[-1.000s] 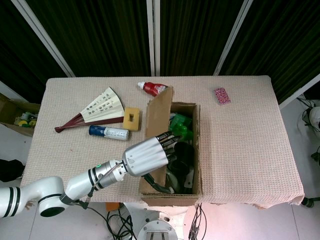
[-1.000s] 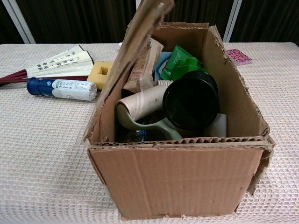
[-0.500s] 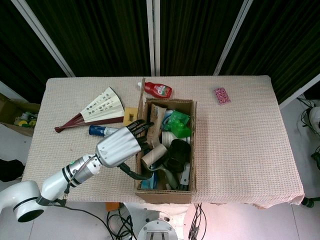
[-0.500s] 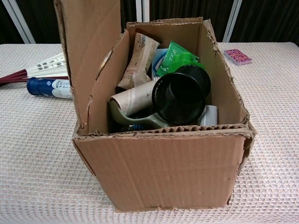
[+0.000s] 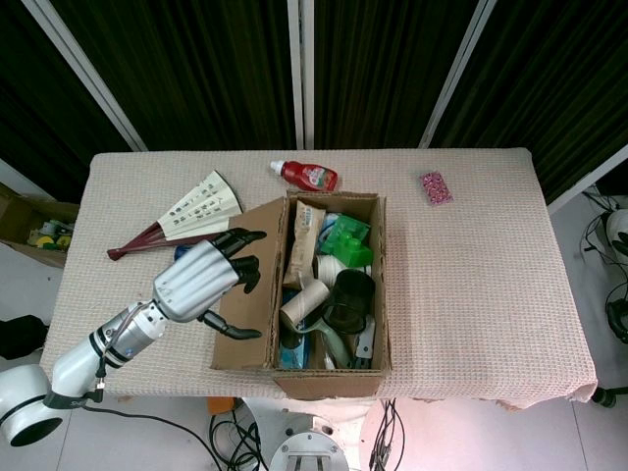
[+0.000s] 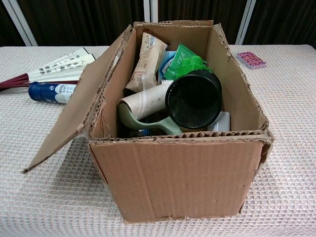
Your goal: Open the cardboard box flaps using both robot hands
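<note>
The cardboard box (image 5: pixel 334 285) is seen at the lower centre of the head view, standing on the cloth-covered bench (image 5: pixel 471 275), with its long axis running from the near edge of the bench toward the far edge. Its left flap (image 5: pixel 247 285) is folded outward and slopes down to the left of the box, hinged along the box's long left wall; in the chest view the same flap (image 6: pixel 74 116) is seen hanging away from the box, with its free edge near the bench. The box top is seen open, with a black cup (image 5: pixel 345 299), a green packet (image 5: pixel 350 240) and other items crowded inside.

The left hand (image 5: pixel 201 280) is seen in the lower left of the head view, directly over the inner face of the flap, palm down with fingers apart and slightly curled; nothing is held. Whether its fingertips (image 5: pixel 245 237) actually touch the cardboard cannot be told. The right hand is shown in neither view.

The flap thus lies just under and to the right of the left hand, between it and the box. No flap is made out on the right wall, so whether any remains for the right hand cannot be judged.
</note>
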